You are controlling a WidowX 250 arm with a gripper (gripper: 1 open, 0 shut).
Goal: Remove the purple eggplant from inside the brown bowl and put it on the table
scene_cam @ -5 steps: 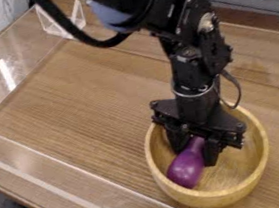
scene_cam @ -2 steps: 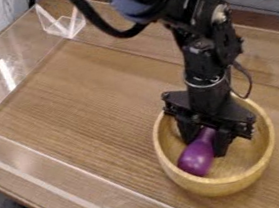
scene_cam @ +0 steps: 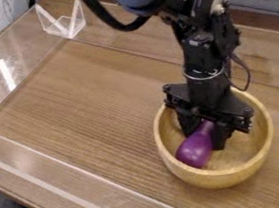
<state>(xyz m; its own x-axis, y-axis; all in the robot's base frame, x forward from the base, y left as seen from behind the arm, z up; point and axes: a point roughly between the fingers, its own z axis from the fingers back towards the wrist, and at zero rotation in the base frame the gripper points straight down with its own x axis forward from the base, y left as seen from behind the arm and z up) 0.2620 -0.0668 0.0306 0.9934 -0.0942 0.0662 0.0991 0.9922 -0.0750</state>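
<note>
The gripper (scene_cam: pixel 203 141) reaches down into the brown bowl (scene_cam: pixel 242 169), fingers pinching the purple eggplant (scene_cam: pixel 195 146). Clear acrylic walls (scene_cam: pixel 13 57) edge the table (scene_cam: pixel 86 95). No readable writing.

The wooden bowl (scene_cam: pixel 218 148) sits on the table (scene_cam: pixel 88 105), toward its near right part. The eggplant (scene_cam: pixel 196 145) lies inside the bowl, left of its centre. The claw (scene_cam: pixel 212 134) reaches down into the bowl from above, around the eggplant's upper end. Low acrylic walls (scene_cam: pixel 65 205) border the table on the left and near sides.
</note>
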